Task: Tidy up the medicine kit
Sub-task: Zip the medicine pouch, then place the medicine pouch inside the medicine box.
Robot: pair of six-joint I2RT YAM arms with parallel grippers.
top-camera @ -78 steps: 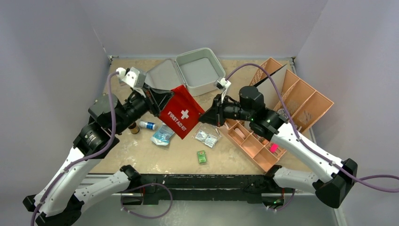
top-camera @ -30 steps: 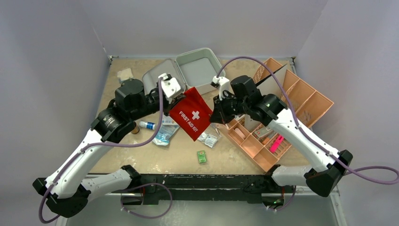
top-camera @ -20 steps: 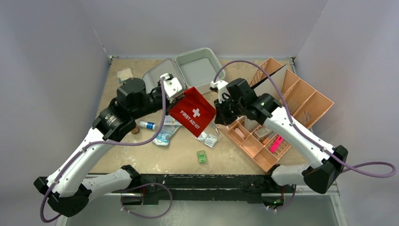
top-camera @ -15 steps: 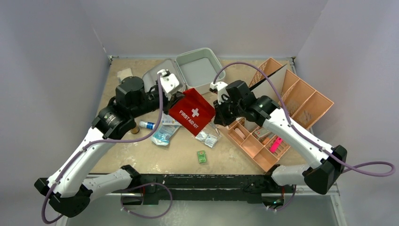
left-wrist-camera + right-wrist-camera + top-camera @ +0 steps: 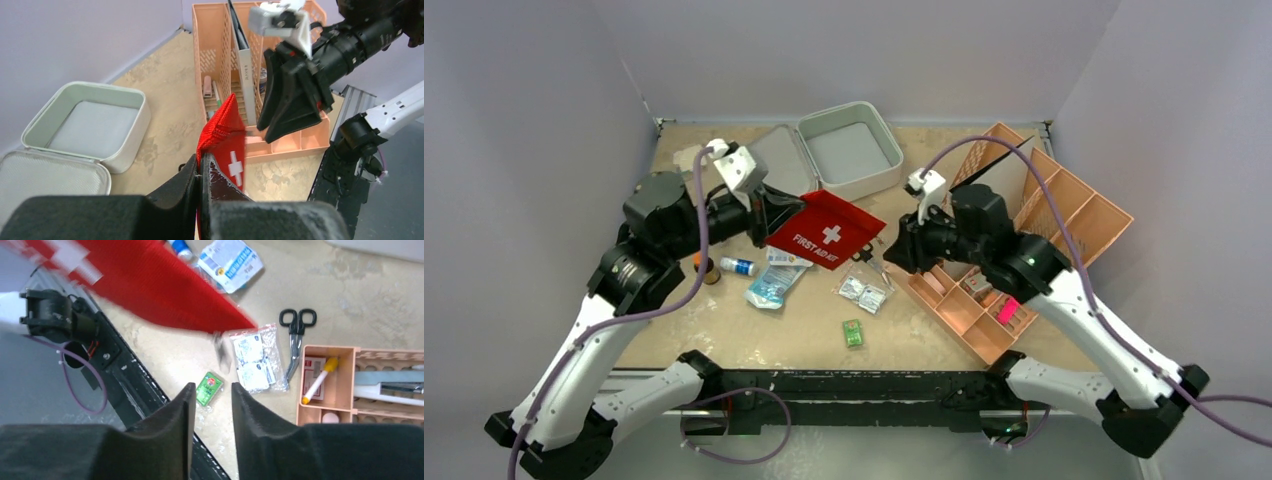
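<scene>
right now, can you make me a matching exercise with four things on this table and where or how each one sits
Things:
1. red fabric first aid pouch
2. pale grey hinged clamshell case
3. black-handled metal scissors
4. small green flat packet

Places or states:
A. lying beside the orange compartmented tray
B. open, lid laid back
C. pinched in the left gripper
D. alone toward the near edge of the table

Pairs: 1-C, 2-B, 3-A, 4-D

Robot lab test cell, plain lilac walls point(image 5: 544, 80), beige tabletop point(image 5: 804, 335)
</scene>
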